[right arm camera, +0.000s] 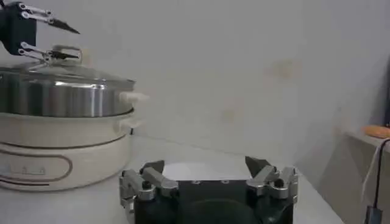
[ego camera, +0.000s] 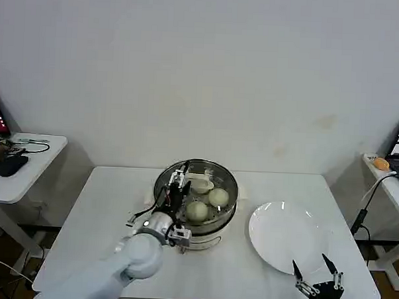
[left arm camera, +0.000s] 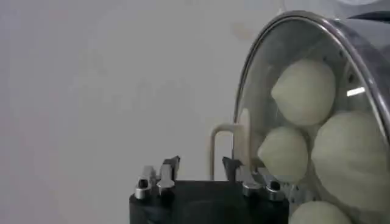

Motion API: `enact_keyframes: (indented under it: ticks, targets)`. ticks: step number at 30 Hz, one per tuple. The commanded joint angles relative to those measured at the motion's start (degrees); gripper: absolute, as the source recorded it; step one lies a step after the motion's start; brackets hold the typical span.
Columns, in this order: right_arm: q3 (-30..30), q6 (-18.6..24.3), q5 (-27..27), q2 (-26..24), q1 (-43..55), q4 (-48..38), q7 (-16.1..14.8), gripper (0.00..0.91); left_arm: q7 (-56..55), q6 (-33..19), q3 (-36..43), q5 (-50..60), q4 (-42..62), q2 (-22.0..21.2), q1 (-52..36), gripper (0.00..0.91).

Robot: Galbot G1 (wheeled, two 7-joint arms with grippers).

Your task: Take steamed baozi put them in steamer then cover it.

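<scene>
The steamer (ego camera: 212, 228) stands mid-table on its cream pot base (right arm camera: 55, 152). The clear glass cover (ego camera: 226, 179) lies on it, and its metal rim (left arm camera: 286, 24) rings the basket. Steamed baozi (ego camera: 197, 210) (left arm camera: 303, 91) show through the glass, several of them side by side. My left gripper (ego camera: 179, 180) (left arm camera: 200, 165) hovers open over the cover. The cream bar handle (left arm camera: 228, 143) lies just beyond its fingertips, not gripped. The right wrist view shows that same left gripper (right arm camera: 61, 40) above the cover (right arm camera: 61, 76). My right gripper (ego camera: 318, 274) (right arm camera: 206, 163) rests open and empty near the table's front right edge.
A flat white plate (ego camera: 285, 236) (right arm camera: 201, 171) lies bare to the right of the steamer, just ahead of the right gripper. Side desks with gear stand off both table ends (ego camera: 20, 168) (ego camera: 390, 178). A cable (ego camera: 363, 216) hangs at the right edge.
</scene>
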Motion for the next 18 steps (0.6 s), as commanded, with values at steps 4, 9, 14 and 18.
enact_keyframes:
  ticks: [4, 9, 14, 18]
  targets:
    - [-0.03, 0.09, -0.02, -0.13, -0.12, 0.50, -0.25, 0.907, -3.60, 0.02, -20.16, -34.51, -21.01, 9.31, 14.19, 0.907]
    - [-0.08, -0.14, 0.45, -0.87, 0.35, 0.68, -0.57, 0.907, -9.00, -1.11, -29.29, -61.98, -23.03, 10.25, 20.62, 0.907]
    - [-0.04, -0.39, 1.85, -1.70, 1.03, 0.77, -1.16, 0.907, -11.61, -7.14, -38.91, -80.11, -20.94, 7.28, 25.65, 0.907]
    - [-0.08, -0.34, 3.18, -2.28, 1.66, 0.67, -1.86, 0.907, -11.28, -13.18, -46.40, -89.76, -16.04, 3.23, 28.43, 0.907]
